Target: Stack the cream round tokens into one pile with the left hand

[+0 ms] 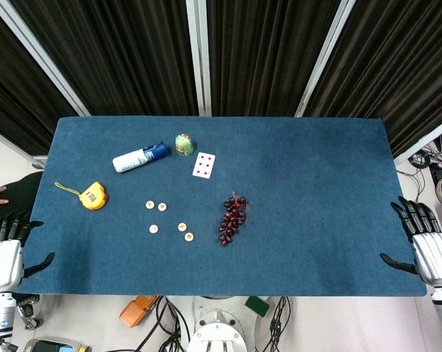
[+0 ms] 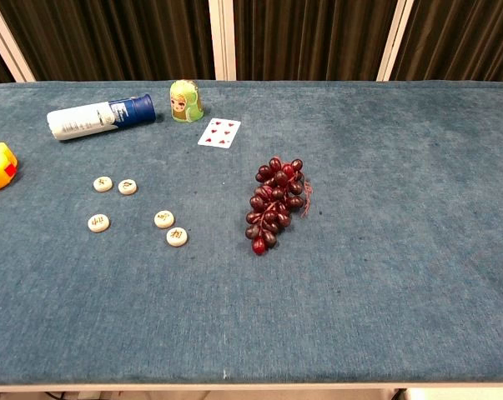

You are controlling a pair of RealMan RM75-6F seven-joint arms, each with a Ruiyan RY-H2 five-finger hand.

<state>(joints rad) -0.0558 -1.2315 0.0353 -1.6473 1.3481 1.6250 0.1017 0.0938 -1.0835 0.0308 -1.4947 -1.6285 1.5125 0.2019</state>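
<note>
Dark curtains hang behind a blue felt table (image 1: 316,220), where five cream round tokens (image 2: 139,210) lie flat and unstacked left of centre, two close pairs and one alone, between a yellow tape measure (image 1: 93,196) and a bunch of dark grapes (image 2: 274,202). Both hands wait off the near corners, the left hand (image 1: 6,253) and right hand (image 1: 426,242) each empty with fingers spread. My worry is that the thin discs skid on the felt and scatter instead of lifting cleanly.
</note>
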